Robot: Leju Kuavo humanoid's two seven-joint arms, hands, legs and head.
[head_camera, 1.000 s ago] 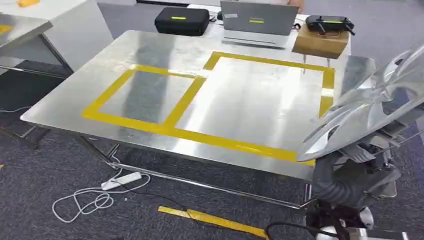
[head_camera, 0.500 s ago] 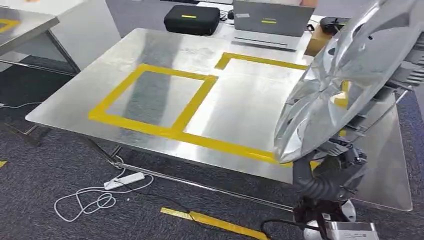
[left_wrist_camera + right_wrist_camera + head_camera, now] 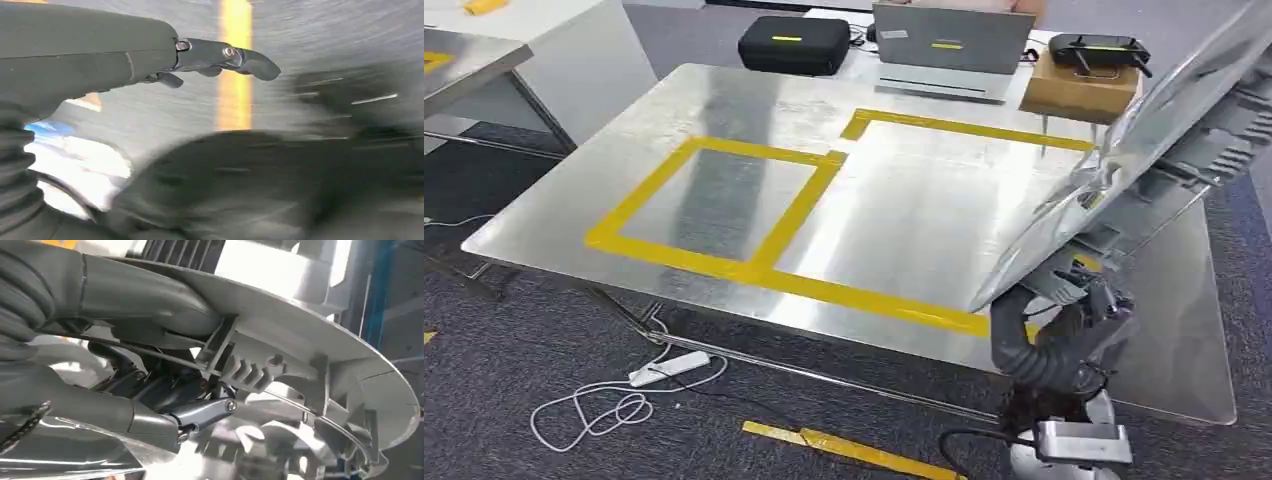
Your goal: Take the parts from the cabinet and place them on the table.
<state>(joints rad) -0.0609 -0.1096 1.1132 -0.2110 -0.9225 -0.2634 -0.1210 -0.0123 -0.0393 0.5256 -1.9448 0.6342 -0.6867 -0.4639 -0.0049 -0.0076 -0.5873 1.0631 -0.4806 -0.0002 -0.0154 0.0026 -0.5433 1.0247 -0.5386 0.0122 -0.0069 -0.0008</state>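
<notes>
One part in hand: silver wheel cover [image 3: 1124,150], held by right hand [image 3: 165,390], fingers clamped on rim ribs. Swung from upright to steep tilt since half-second ago, lower edge now over table [image 3: 724,110] near yellow tape squares [image 3: 754,255]. Placement close. Left hand [image 3: 210,57] fingers extended, holding nothing.

The head view looks down and forward from high up, taking in the steel table [image 3: 724,120] with its yellow tape and the far desk. The left wrist view sits close behind the left hand [image 3: 220,57], blurred. The right wrist view is pressed near the silver part [image 3: 300,370], shared with the head view.
</notes>
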